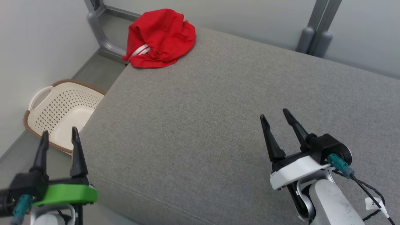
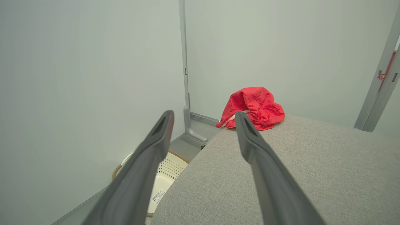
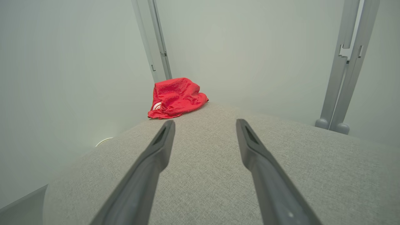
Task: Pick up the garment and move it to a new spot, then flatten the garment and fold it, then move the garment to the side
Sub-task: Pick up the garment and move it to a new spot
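While the red garment [image 1: 161, 37] lies crumpled at the far left corner of the bench [image 1: 203, 125], the left tool [image 1: 60, 131] and right tool [image 1: 273, 113] hang released, well apart from it.

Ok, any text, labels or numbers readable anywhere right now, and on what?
"11…" in white on the red sign by the grey post; the rest is blurred.
"2…" on the white tag on the black cable; the rest is unreadable.
Sticker inside the basket: too small to read.

No legible text or labels
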Available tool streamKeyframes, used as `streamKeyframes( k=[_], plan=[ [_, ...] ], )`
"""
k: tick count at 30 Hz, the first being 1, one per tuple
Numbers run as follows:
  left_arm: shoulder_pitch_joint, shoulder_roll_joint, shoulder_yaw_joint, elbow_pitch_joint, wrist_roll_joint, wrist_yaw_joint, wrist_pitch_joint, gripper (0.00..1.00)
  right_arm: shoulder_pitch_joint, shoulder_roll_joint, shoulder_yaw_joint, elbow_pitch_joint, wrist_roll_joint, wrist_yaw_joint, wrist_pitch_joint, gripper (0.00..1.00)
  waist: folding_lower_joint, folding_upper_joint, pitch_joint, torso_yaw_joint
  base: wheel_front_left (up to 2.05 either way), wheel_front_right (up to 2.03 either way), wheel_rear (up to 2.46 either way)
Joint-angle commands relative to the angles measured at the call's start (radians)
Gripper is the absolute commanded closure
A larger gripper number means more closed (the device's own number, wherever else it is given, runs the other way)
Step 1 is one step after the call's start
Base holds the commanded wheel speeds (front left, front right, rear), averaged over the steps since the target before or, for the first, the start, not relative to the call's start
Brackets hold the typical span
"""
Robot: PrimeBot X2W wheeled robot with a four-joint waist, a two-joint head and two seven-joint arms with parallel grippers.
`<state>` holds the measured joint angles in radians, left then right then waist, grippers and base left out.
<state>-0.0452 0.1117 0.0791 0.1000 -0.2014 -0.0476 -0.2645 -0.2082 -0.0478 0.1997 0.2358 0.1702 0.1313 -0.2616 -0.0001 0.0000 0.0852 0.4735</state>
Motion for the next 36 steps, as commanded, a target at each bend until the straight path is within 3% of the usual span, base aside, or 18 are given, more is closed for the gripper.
streamKeyframes(
  k=[1, 7, 21, 27, 36],
  plan=[
    [-0.051, 0.019, 0.004, 0.003, 0.003, -0.008, 0.001, 0.0, -0.023, -0.005, -0.01, -0.014, -0.017, -0.001, 0.002, 0.0, 0.0001, 0.0, 0.089, -0.067, 0.0, 0.0, 0.0],
    [-0.282, 0.121, -0.005, 0.07, 0.02, -0.035, 0.04, 0.0, -0.09, -0.005, -0.036, -0.067, -0.073, -0.001, 0.021, 0.0, 0.0001, 0.0, 0.22, -0.143, 0.0, 0.0, 0.0],
    [-0.872, 0.312, 0.056, 0.403, -0.134, -0.072, 0.276, 0.0, -0.21, -0.018, -0.015, -0.202, -0.166, -0.001, 0.073, 0.0, 0.0001, 0.0, 0.527, -0.307, 0.0, 0.0, 0.0],
    [-0.989, 0.348, 0.064, 0.547, -0.162, -0.072, 0.318, 0.0, -0.217, -0.025, -0.006, -0.265, -0.184, -0.001, 0.086, 0.0, 0.0001, 0.0, 0.605, -0.34, 0.0, 0.0, 0.0],
    [-1.054, 0.346, 0.066, 0.705, -0.197, -0.071, 0.332, 0.0, -0.2, -0.031, -0.012, -0.332, -0.206, -0.001, 0.106, 0.0, 0.0001, 0.0, 0.668, -0.352, 0.0, 0.0, 0.0]
  ],
)
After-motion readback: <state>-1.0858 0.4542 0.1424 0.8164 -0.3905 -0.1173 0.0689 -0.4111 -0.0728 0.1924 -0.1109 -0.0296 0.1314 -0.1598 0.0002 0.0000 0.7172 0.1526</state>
